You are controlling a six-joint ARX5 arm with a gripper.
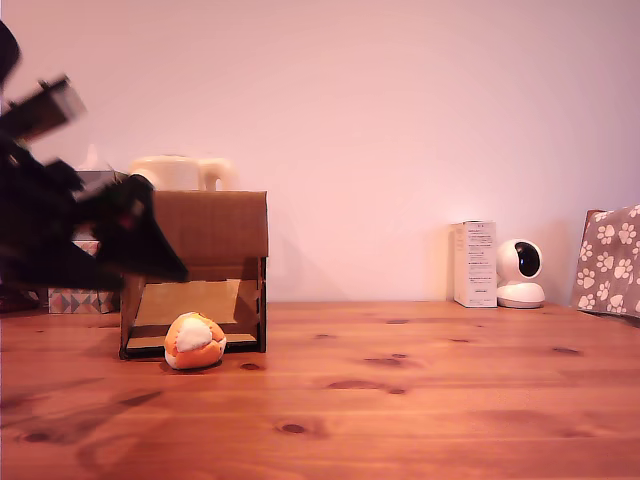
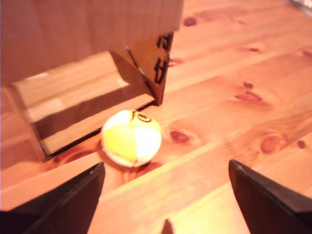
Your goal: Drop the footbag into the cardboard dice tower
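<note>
The gripper [image 2: 165, 195] gaped wide and empty over the table [image 1: 420, 400]; the footbag [image 2: 131, 138] lay at the cardboard dice tower [image 1: 210, 235] mouth, white carton [image 1: 474, 263] and camera [image 1: 520, 273] far right in the exterior view.

1. A plain pale wall [image 1: 400, 110] fills the background, lit softly with a pinkish cast.
2. A knotty wooden table [image 1: 420, 400] spans the foreground, its boards running across the exterior view.
3. Against the wall on the exterior view's right stand a white carton [image 1: 474, 263], a small white camera [image 1: 520, 273] and a paw-print fabric item [image 1: 610, 260].
</note>
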